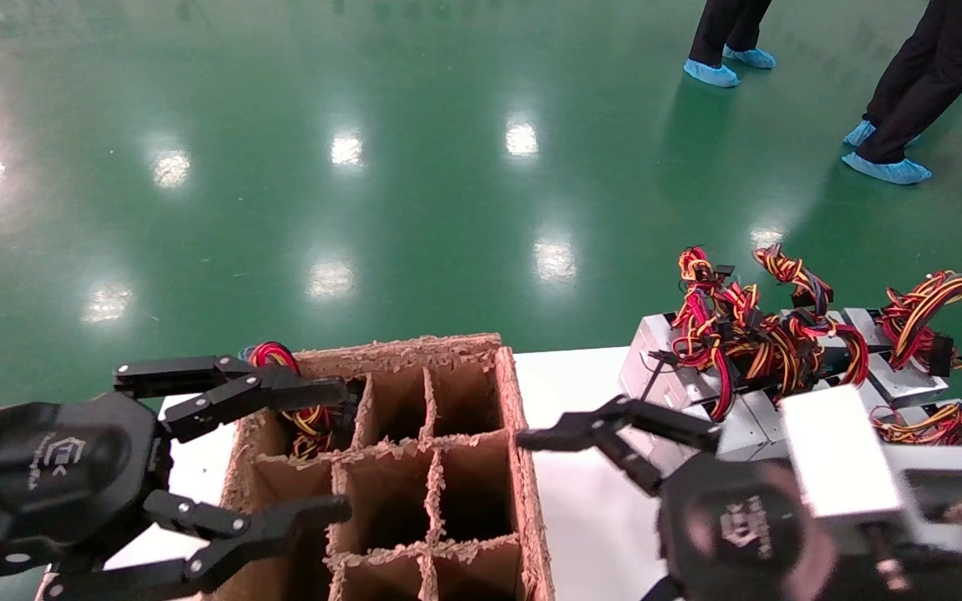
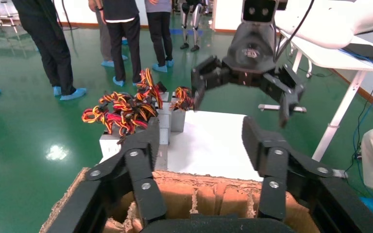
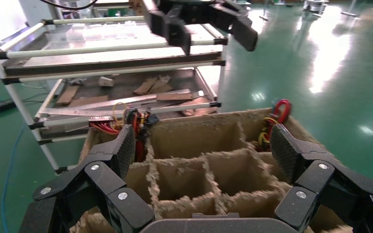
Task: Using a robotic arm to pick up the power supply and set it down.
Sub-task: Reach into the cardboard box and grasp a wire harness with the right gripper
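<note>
Left end effector (image 1: 339,446): fingers spread wide, nothing between them, hanging over the far-left part of the cardboard box (image 1: 523,434). Right end effector (image 1: 531,438): fingers also spread, empty, poised over the white desk (image 1: 569,501) just right of the box's right wall.

Ahead and to the right of the right end effector: a cluster of power supplies (image 1: 681,376) on the desk, silvery metal cases packed side by side, touching. Long axis of each case hard to judge under the tangle; wire bundles (image 1: 748,334) of red, yellow, orange and black rising up and curling over the tops.

Beyond the left end effector's upper finger: another wire bundle (image 1: 301,409) sticking up out of the far-left cell of the box, its case sunk in the cell and hidden. Remaining cells in view bare cardboard, except the near-left corner one, which also holds a wire bundle.

Farther back: glossy green floor (image 1: 364,167) and two people's legs in blue shoe covers (image 1: 886,167).
</note>
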You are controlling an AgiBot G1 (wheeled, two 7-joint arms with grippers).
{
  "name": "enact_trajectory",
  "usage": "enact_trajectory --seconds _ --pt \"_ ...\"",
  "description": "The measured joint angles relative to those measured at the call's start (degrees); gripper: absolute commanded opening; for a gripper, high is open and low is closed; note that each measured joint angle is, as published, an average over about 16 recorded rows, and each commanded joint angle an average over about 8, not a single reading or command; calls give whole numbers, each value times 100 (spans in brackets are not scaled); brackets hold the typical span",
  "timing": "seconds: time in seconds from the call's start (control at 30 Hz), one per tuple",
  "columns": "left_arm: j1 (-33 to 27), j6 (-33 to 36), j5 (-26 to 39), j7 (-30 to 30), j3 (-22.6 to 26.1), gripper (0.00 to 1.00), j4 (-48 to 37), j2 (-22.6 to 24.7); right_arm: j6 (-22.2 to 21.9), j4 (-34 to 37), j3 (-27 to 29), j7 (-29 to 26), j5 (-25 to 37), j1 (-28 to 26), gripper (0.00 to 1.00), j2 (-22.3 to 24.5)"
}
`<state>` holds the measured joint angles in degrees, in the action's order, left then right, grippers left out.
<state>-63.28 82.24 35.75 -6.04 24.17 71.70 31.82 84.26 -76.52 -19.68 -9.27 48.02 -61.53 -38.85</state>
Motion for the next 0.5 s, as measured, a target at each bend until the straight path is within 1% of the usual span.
enact_trajectory --seconds 0.2,0.5 --pt "0 0 0 0 0 0 0 0 -23 -79 -347 -37 320 -33 100 -458" --pt "0 0 0 0 0 0 0 0 -180 -105 -936 -122 866 -27 100 -1321"
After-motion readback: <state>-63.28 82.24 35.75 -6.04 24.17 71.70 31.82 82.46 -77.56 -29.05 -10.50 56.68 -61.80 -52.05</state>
